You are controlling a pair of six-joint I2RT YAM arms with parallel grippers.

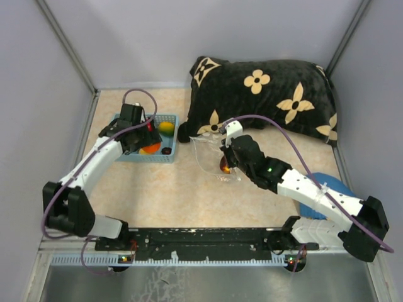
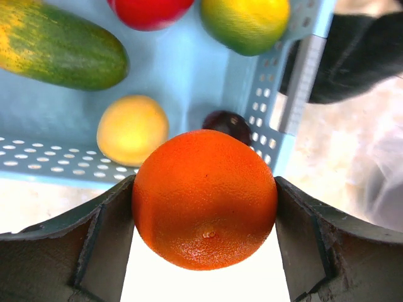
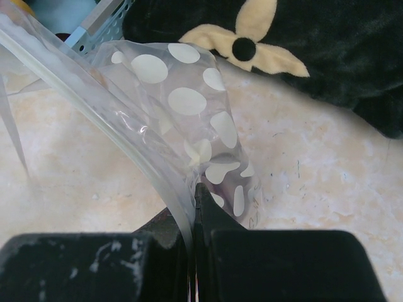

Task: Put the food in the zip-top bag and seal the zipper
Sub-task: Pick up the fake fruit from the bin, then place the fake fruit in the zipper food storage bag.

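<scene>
An orange toy fruit (image 2: pixel 204 189) is clamped between the widely spread fingers of the left pincer (image 2: pixel 204 207) above the blue basket (image 2: pixel 189 75), in which five further food pieces (image 2: pixel 132 129) lie. The zip-top bag (image 3: pixel 189 100), on the table (image 1: pixel 164 195) beside the basket, is gripped at its mouth edge by the fully closed right pincer (image 3: pixel 194 217). One reddish piece (image 1: pixel 224 167) appears already bagged. The zipper (image 3: pixel 75 82) is not yet sealed.

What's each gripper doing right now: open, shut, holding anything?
Left gripper: closed on the orange toy fruit, above the basket edge.
Right gripper: shut, pinching the zip-top bag at its edge.
</scene>
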